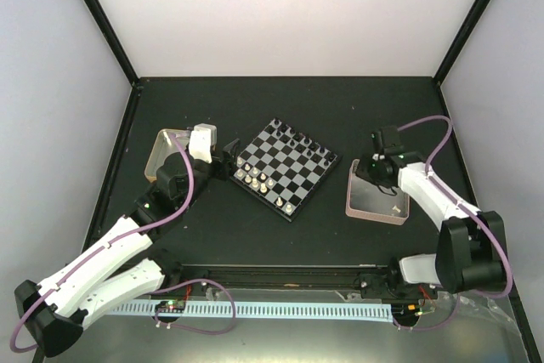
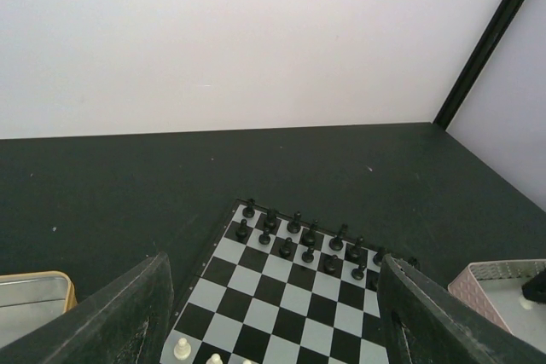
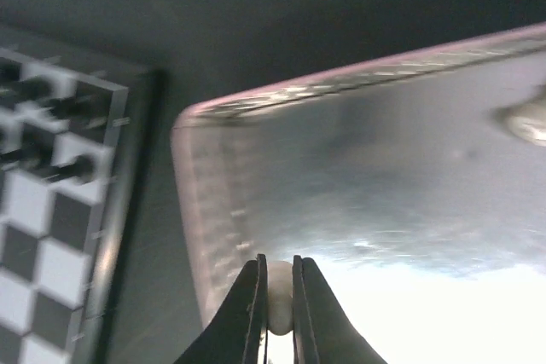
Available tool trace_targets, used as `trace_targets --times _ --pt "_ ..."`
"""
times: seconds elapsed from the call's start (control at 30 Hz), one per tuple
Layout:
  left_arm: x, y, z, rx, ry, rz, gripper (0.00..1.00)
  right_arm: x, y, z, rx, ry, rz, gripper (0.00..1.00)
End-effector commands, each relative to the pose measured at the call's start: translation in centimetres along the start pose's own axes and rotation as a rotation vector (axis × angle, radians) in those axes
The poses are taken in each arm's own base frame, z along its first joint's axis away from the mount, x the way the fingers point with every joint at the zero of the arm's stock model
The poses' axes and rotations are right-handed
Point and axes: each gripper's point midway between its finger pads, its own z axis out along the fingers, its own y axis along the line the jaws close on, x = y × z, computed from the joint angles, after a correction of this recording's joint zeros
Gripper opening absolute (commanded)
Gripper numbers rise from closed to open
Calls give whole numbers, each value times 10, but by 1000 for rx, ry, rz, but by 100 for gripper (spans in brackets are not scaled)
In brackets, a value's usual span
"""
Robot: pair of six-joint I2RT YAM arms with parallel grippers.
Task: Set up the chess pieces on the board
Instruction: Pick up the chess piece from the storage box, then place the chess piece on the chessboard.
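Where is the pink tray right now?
In the top view, the pink tray sits on the table's right side, just right of the board.

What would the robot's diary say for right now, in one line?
right gripper: shut on white piece, at tray | left gripper: open, by board | black pieces: standing on board

Overhead, close wrists; probably common board [image 1: 293,172]

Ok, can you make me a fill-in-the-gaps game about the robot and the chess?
The right gripper pinches a small ____ piece. It is over the ____ tray. The left gripper is ____ and holds nothing. The board has ____ pieces on its far rows.
Missing: white, pink, open, black.
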Motion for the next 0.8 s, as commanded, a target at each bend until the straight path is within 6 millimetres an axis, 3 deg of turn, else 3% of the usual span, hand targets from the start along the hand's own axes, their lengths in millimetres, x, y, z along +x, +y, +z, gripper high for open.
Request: trace_targets --times 0.0,0.27,0.4,0.6,0.77 --pt "-9 -2 0 11 -23 -13 68 -6 61 -24 -140 -41 -63 5" --pt "-9 -2 1 12 -21 -12 68 31 146 -14 -205 17 -270 6" --pt "-9 -1 0 7 -22 -9 68 63 184 -4 -225 69 -382 6" --pt "-9 -1 0 6 -21 -9 68 106 218 13 -244 153 -490 6" --pt "-8 -1 0 8 -18 -10 68 126 236 24 -264 187 -534 6"
